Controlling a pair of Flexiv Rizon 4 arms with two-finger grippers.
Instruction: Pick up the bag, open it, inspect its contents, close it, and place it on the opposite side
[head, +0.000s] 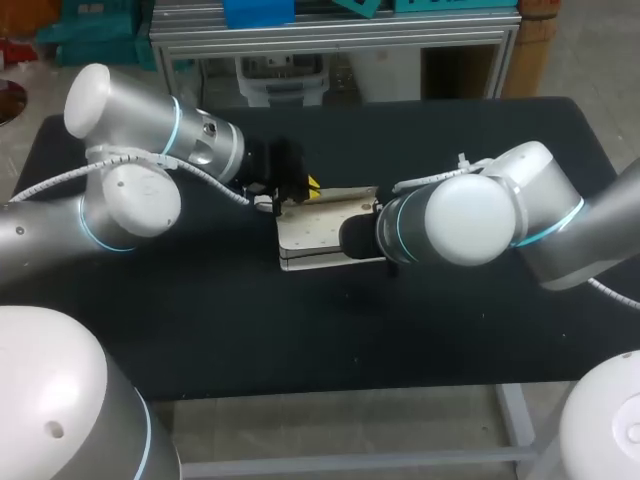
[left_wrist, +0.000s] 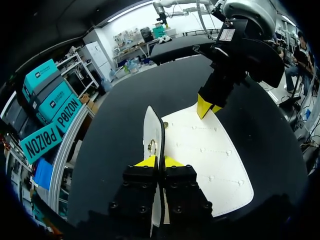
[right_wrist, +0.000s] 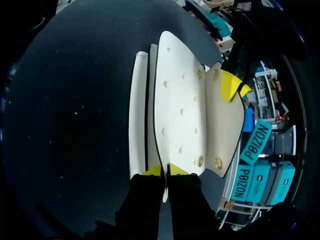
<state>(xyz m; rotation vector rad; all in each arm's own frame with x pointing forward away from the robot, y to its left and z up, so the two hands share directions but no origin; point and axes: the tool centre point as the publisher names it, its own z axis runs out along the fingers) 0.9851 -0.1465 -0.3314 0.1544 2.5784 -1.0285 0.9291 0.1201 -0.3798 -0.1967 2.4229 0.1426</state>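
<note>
A flat white bag (head: 318, 228) with small gold studs lies in the middle of the black table (head: 200, 320). Its flap (left_wrist: 153, 131) is raised on edge along the far side. My left gripper (left_wrist: 160, 161) is shut on that flap's rim, one yellow tip on each side; in the head view it sits at the bag's far left corner (head: 308, 188). My right gripper (right_wrist: 165, 170) is shut on a thin edge of the bag (right_wrist: 177, 105) at the opposite end. My right arm's wrist (head: 460, 220) hides that grip in the head view. Each wrist view shows the other gripper's yellow tips at the bag's far end.
Dark tabletop surrounds the bag on every side, with its front edge (head: 330, 390) nearest the camera. Both arms lean in low over the table from left and right.
</note>
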